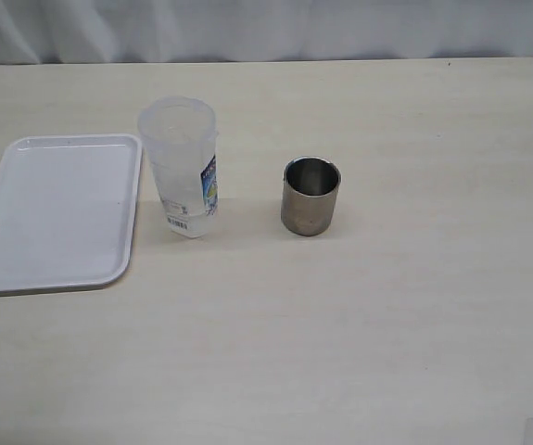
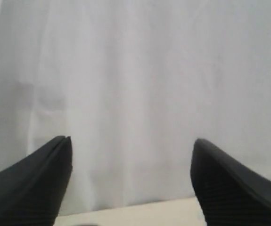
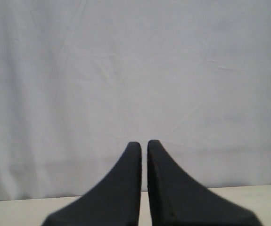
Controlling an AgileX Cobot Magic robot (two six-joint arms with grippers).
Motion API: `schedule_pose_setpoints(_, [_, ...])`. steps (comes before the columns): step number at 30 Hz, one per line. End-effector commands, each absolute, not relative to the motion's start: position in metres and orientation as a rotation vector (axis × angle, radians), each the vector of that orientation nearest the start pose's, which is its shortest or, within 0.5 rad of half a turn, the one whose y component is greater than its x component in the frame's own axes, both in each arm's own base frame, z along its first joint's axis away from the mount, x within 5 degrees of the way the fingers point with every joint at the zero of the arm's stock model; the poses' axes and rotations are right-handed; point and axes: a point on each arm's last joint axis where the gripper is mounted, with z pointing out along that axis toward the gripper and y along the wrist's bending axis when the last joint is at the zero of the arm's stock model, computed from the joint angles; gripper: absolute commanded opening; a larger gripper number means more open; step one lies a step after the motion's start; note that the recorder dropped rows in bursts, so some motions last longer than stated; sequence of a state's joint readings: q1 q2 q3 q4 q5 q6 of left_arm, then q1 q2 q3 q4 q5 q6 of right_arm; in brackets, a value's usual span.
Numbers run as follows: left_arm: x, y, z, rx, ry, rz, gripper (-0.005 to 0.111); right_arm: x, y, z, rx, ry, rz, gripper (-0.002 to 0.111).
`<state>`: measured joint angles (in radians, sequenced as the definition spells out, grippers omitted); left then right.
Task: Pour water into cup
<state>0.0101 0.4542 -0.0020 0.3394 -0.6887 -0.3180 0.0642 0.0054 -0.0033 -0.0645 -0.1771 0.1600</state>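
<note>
The short brushed-steel cup (image 1: 310, 196) stands upright near the middle of the table. To its left stands a taller translucent plastic container (image 1: 182, 167) with a blue label and barcode; I cannot make out the water in it. Neither gripper shows in the exterior view. In the left wrist view my left gripper (image 2: 133, 143) is open and empty, its fingers wide apart, facing a white curtain. In the right wrist view my right gripper (image 3: 143, 145) is shut on nothing, also facing the curtain. Only the dark rim of the cup shows at the bottom edge of the left wrist view; no task object shows in the right one.
A white rectangular tray (image 1: 57, 211) lies at the left of the table, next to the plastic container. A white curtain (image 1: 266, 28) hangs behind the table's far edge.
</note>
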Motion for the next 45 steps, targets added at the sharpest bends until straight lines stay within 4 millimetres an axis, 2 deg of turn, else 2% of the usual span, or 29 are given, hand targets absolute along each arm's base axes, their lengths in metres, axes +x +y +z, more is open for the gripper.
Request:
schedule_pose_setpoints(1, [0.105, -0.032, 0.228, 0.307, 1.339, -0.235, 0.068, 0.053, 0.004, 0.230, 0.021, 1.299, 0.147, 0.004])
schedule_pose_setpoints(7, [0.126, -0.039, 0.212, 0.386, 1.392, -0.310, 0.084, 0.053, 0.004, 0.229, 0.021, 1.303, 0.147, 0.004])
schedule_pose_setpoints(14, [0.155, -0.042, 0.200, 0.377, 1.505, -0.385, 0.084, 0.053, 0.004, 0.229, 0.021, 1.303, 0.147, 0.004])
schedule_pose_setpoints(18, [0.169, -0.048, 0.192, 0.454, 1.559, -0.433, 0.084, 0.053, 0.004, 0.229, 0.021, 1.311, 0.146, 0.004])
schedule_pose_setpoints(20, [0.175, -0.049, 0.189, 0.471, 1.577, -0.446, 0.092, 0.053, 0.004, 0.229, 0.022, 1.313, 0.146, 0.004])
schedule_pose_setpoints(22, [0.182, -0.049, 0.185, 0.469, 1.600, -0.454, 0.104, 0.053, 0.004, 0.228, 0.022, 1.315, 0.146, 0.004])
schedule_pose_setpoints(23, [0.185, -0.049, 0.183, 0.465, 1.612, -0.459, 0.105, 0.053, 0.004, 0.228, 0.022, 1.316, 0.146, 0.004])
schedule_pose_setpoints(30, [0.197, -0.054, 0.173, 0.495, 1.614, -0.537, 0.105, 0.054, 0.004, 0.228, 0.022, 1.322, 0.145, 0.004])
schedule_pose_setpoints(45, [0.243, -0.067, 0.125, 0.701, 1.708, -0.704, 0.105, 0.054, 0.004, 0.227, 0.023, 1.329, 0.145, 0.004])
